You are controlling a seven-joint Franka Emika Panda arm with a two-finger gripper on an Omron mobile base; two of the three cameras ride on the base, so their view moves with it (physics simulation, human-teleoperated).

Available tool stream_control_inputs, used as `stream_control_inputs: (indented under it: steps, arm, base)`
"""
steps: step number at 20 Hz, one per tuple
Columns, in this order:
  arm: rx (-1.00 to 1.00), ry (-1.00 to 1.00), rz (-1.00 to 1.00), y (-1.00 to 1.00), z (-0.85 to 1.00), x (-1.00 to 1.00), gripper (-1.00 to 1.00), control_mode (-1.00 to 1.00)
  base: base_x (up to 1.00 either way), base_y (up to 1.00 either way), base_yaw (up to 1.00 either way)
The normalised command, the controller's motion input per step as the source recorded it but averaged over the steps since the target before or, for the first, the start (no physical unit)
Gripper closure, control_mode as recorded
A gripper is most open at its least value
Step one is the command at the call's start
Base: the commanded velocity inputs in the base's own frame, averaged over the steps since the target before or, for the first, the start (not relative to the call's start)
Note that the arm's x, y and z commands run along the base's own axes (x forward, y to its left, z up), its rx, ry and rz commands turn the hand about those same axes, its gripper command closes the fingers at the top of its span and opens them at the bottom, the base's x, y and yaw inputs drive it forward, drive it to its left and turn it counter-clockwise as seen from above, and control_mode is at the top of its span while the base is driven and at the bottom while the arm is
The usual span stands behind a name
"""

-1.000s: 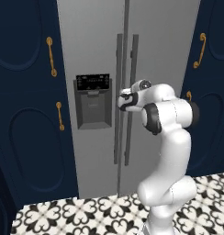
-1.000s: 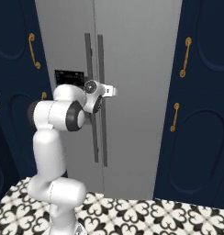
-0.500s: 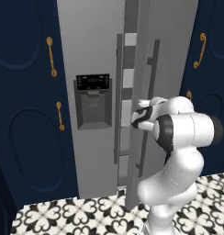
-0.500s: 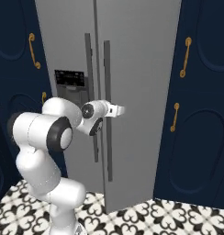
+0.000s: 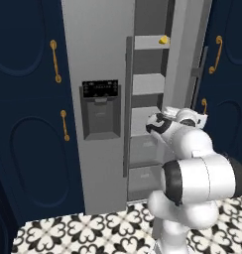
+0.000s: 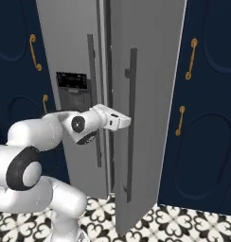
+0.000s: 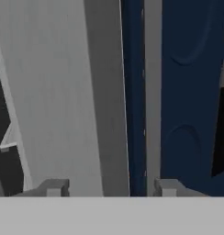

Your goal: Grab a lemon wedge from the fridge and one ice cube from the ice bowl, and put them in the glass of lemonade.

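- You have one fridge (image 5: 100, 59) in front of you: its right door (image 6: 146, 118) stands swung partway out, its left door with the dark dispenser panel (image 5: 99, 106) is shut, and the shelves show in the gap between them.
- One door, the open one, lies just beside the fingers; its one long vertical bar handle runs up and down across your reach.
- Your one gripper (image 7: 104, 187) has its fingers spread apart with nothing between them. In the hand view the door's edge runs upright just ahead of the tips, not pinched.
- Navy cabinets flank the fridge on both sides; four gold handles (image 5: 54, 60) show in the left base view, four in the right.
- One lemon wedge (image 5: 163, 39) sits at the front of an upper shelf, well above the fingers and further inside the fridge. I judge that you must raise the hand and turn it in through the gap.
- The wedge is too small to tell which way its long axis lies, so line up the fingers only once you are closer.
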Motion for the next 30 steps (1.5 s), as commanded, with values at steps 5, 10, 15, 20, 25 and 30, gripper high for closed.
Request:
stream_control_inputs:
  steps: [5,10,15,20,25,30]
  arm:
    - [0.0,0.01,-0.02,0.42,1.0,-0.69,-1.0,-1.0]
    - [-0.02,0.13,0.0,0.86,1.0,-0.3,-1.0,-1.0]
    - [0.0,0.59,-0.23,0.75,0.49,0.55,-1.0,-1.0]
    - [0.0,0.17,-0.15,0.11,-0.01,0.36,-1.0,-1.0]
    - [0.0,0.0,0.03,-0.39,-0.09,0.51,-1.0,-1.0]
    - [0.0,0.0,0.04,-0.51,-0.12,0.66,-1.0,-1.0]
  base:
    - [0.0,0.0,0.0]
    - [0.0,0.0,0.0]
    - [0.0,0.0,0.0]
    - [0.0,0.0,0.0]
    - [0.0,0.0,0.0]
    - [0.0,0.0,0.0]
